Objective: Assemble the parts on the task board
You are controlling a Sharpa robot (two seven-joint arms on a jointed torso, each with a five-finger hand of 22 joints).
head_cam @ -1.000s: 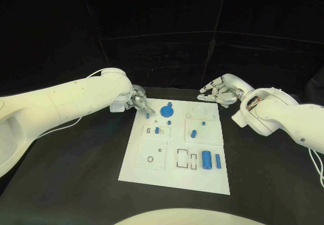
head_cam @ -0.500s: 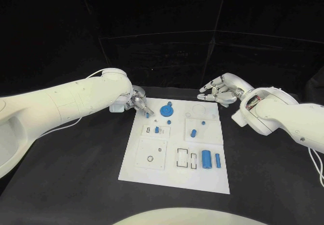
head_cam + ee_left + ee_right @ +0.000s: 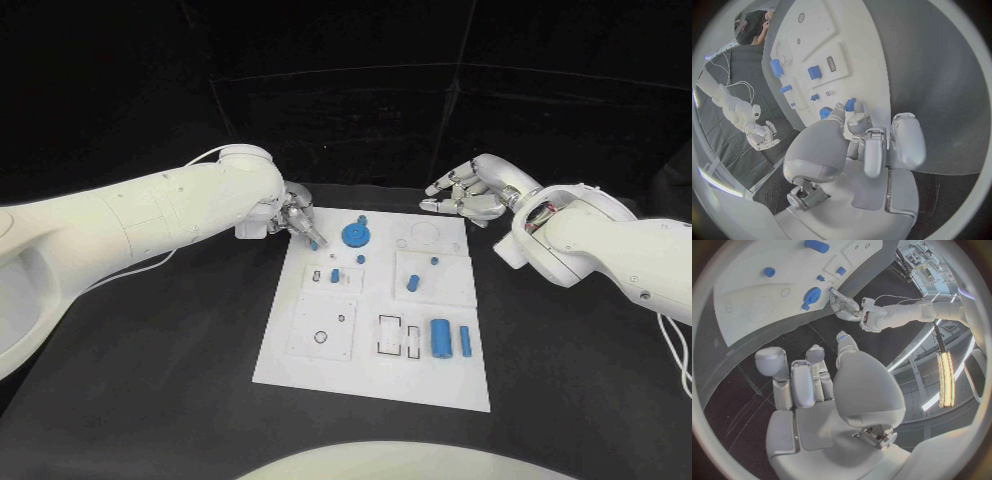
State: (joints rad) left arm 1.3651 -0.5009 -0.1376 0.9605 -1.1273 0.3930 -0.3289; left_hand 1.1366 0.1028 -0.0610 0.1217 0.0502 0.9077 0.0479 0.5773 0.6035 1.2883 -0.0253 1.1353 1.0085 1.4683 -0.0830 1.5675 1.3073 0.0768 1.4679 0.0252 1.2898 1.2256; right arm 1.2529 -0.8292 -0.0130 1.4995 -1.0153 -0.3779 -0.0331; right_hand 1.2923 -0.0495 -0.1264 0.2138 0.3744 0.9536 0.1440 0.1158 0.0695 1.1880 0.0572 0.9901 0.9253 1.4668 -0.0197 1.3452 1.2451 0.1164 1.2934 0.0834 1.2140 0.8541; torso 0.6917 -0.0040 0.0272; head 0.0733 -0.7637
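The left hand pinches a small blue part over the task board's upper left corner. The right hand, fingers curled and empty, hovers above the black table at upper right.

Head view: high, looking down on the surface, whole task board in frame, both arms entering from the sides. Left wrist view: fisheye from behind the left hand, close, facing past its fingers along the task board. Right wrist view: fisheye from behind the right hand, close, board edge beyond the fingers. Shared: all three take in the task board; the right wrist view also catches the left hand.
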